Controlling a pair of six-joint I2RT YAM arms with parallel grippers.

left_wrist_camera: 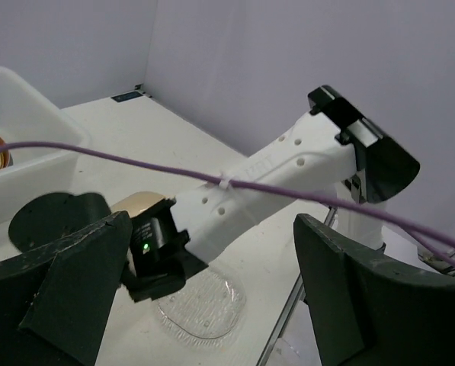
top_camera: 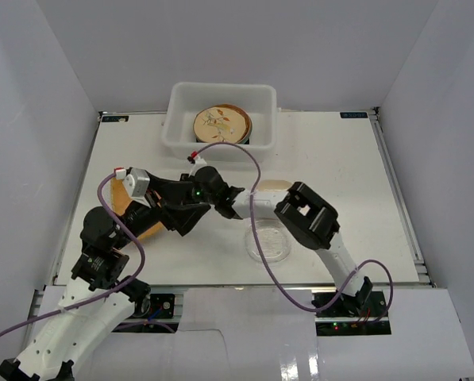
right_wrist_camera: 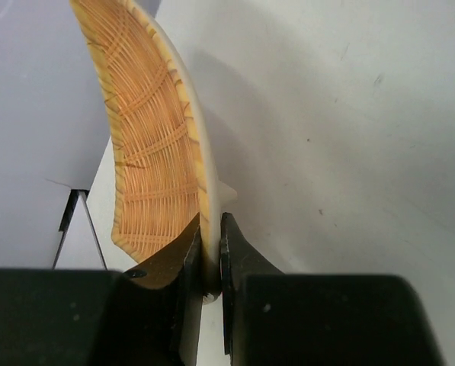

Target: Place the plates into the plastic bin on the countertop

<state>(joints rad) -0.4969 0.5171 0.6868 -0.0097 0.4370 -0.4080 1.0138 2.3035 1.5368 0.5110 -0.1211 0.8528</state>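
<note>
- Mostly hidden under left arm (top_camera: 169,205): orange-brown dish (top_camera: 122,198).
- Pinched by its rim in right end effector (right_wrist_camera: 210,229), reaching left over the counter (top_camera: 364,198): tan woven plate (right_wrist_camera: 155,152), outside plastic bin (top_camera: 221,86).
- Spread wide, empty: left end effector (left_wrist_camera: 212,229).

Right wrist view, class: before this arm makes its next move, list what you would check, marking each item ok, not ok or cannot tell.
1. Right gripper shut on the rim of the tan woven-pattern dish: ok.
2. Dish lifted off the countertop: cannot tell; it stands on edge, pinched only at the rim.
3. Left gripper out of the way: not ok; it hangs open right beside the right arm.
4. Plastic bin ready: ok; open top, cream floral plate lying flat inside.
5. Clear glass plate undisturbed: ok; flat on the countertop.
</note>
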